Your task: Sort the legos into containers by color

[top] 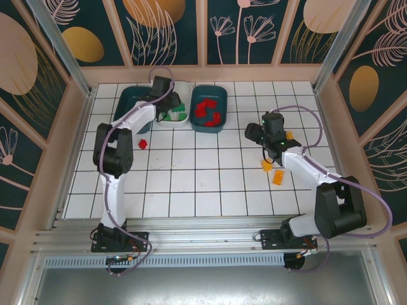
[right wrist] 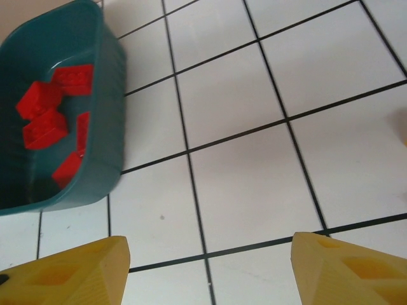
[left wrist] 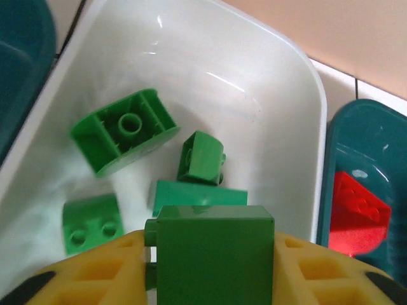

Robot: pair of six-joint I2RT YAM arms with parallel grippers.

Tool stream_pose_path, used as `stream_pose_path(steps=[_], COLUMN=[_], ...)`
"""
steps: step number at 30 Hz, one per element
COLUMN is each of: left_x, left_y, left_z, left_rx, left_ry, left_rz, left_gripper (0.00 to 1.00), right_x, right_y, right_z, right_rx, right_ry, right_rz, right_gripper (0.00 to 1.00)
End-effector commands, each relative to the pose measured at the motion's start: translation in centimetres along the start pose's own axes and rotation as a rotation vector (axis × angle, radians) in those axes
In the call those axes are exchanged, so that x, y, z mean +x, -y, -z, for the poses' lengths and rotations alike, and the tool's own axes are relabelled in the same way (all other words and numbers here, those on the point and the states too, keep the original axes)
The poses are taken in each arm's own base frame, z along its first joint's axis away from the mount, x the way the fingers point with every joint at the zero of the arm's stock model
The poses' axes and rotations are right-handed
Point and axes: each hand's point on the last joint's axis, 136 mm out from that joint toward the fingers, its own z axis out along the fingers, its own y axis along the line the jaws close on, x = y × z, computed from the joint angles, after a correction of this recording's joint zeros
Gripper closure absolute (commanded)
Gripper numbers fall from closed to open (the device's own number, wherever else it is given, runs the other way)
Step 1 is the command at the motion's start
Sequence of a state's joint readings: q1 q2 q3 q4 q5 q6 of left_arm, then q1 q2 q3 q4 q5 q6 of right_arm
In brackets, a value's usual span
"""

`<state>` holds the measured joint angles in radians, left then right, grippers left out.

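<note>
Left gripper (left wrist: 213, 270): jaws clamped on a green brick (left wrist: 215, 251), which is gripped by its side faces between the yellow fingers (left wrist: 89, 276). The brick is held above the near end of the white tub (left wrist: 299, 95). Four loose green bricks (left wrist: 124, 130) are noted lying in that tub, close together, some tipped on their sides.

The teal tub with red bricks (left wrist: 381, 140) is set just beside the white tub on its right; a red brick (left wrist: 359, 213) is seen inside it. A second teal tub (left wrist: 22, 57) is placed against the white tub's left side; its contents cannot be made out.

Right gripper (right wrist: 206, 273): fingers spread wide apart, nothing held between them. It is poised over bare squares of the tiled table (right wrist: 241, 184), well apart from the tubs.

Orange-yellow bricks (top: 272, 170) are scattered on the tiles close to the right arm. One stray red brick (top: 143, 144) is noted on the tiles beside the left arm.
</note>
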<state>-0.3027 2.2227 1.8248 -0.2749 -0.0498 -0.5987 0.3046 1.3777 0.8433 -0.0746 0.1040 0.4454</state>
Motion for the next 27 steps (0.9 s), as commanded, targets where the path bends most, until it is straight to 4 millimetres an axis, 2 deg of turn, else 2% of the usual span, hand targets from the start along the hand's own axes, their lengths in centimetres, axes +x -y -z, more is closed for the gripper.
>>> stream_pose_path(steps=[1, 4, 7, 10, 13, 15, 17, 20, 24, 27], left_x=[-0.8, -1.9, -2.4, -1.2, 1.6, 4.3, 7.1, 10.7, 13.4, 14.5], left_y=[1.6, 2.3, 2.5, 2.4, 2.0, 1.3, 0.8, -1.2, -2.2, -3.0], left_z=[0.5, 1.7, 4.0, 7.4, 10.3, 11.3, 12.6, 13.2, 14.5, 15.1], left_rx=[0.024, 0.039, 0.062, 0.135, 0.243, 0.3, 0.359, 0.351, 0.37, 0.367], left_ry=[-0.038, -0.016, 0.01, 0.042, 0.047, 0.025, -0.011, -0.057, -0.098, -0.104], left_rz=[-0.049, -0.066, -0.062, -0.017, 0.042, 0.076, 0.098, 0.11, 0.114, 0.116], left_gripper=[0.41, 0.24, 0.16, 0.06, 0.01, 0.02, 0.01, 0.01, 0.02, 0.01], right_x=[0.9, 1.1, 1.6, 1.8, 1.2, 0.8, 0.2, -1.0, -2.4, -2.9], right_y=[1.9, 3.4, 5.1, 7.6, 10.4, 12.2, 13.2, 14.2, 16.3, 17.1], right_z=[0.0, 0.4, 0.7, 0.9, 0.8, 0.4, -0.3, -1.2, -2.6, -3.5], right_rx=[0.059, 0.112, 0.168, 0.247, 0.321, 0.38, 0.399, 0.434, 0.444, 0.384], right_ry=[-0.03, -0.024, -0.025, -0.019, 0.002, 0.009, 0.002, 0.009, -0.006, -0.007], right_rz=[0.003, -0.02, -0.037, -0.065, -0.099, -0.117, -0.128, -0.115, -0.186, -0.243], right_gripper=[0.27, 0.25, 0.23, 0.22, 0.2, 0.19, 0.19, 0.2, 0.24, 0.31])
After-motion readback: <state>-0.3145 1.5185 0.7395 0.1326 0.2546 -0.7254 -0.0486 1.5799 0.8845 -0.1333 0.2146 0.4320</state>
